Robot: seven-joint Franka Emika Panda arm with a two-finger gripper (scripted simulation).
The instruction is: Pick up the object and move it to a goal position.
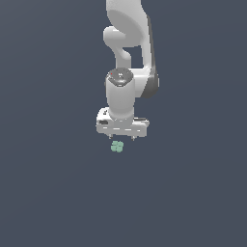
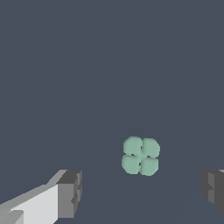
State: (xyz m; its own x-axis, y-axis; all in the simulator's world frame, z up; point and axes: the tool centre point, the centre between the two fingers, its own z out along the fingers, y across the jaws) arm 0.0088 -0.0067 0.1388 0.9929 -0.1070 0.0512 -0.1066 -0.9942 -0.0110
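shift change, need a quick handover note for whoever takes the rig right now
Gripper: open, holding nothing, poised above the object.
Object: small mint-green four-lobed cluster on the dark surface, seen between the two fingertips in the wrist view, not touched by either.
Done: gripper roughly lined up over the object.
Left: lower, close on it, lift, carry to the goal. No goal marker shows in either view.
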